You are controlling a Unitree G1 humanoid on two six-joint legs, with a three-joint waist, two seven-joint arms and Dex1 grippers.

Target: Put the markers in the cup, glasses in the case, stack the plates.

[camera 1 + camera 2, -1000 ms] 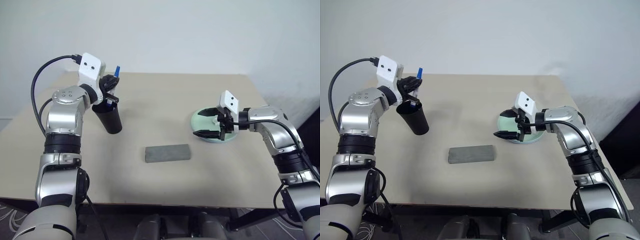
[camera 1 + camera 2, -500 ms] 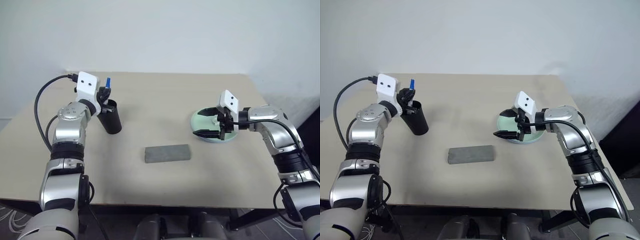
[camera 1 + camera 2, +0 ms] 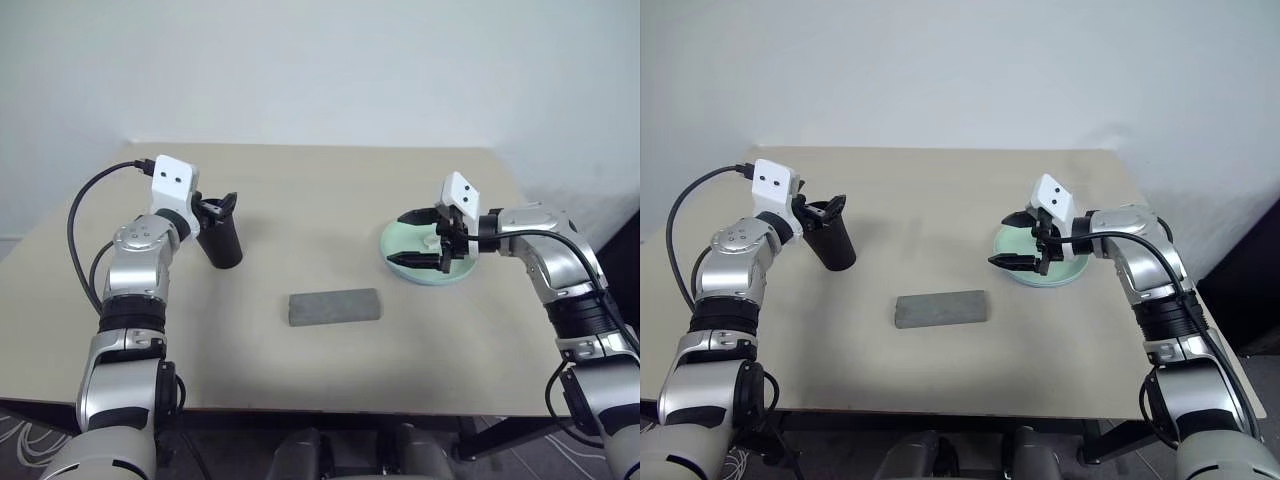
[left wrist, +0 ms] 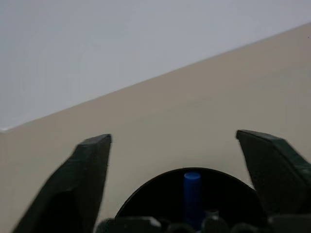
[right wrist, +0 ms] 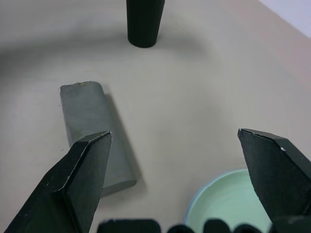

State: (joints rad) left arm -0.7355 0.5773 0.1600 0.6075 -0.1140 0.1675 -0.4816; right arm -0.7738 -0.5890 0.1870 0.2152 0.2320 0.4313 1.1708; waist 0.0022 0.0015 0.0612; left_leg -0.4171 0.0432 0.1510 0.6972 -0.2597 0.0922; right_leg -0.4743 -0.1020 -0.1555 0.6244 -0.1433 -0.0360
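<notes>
You have a beige worktop (image 3: 330, 350) with the grey case (image 3: 335, 306), lid down, lying near the middle toward its front edge. Toward the right edge sit the stacked plates (image 3: 400, 238), mint green below; your right gripper (image 3: 418, 240) hangs over them, spread and empty. Toward the left edge the black cup (image 3: 222, 243) stands; your left gripper (image 3: 212, 205) is at its rim, spread, holding nothing. A blue-capped marker (image 4: 192, 194) stands inside the cup.
</notes>
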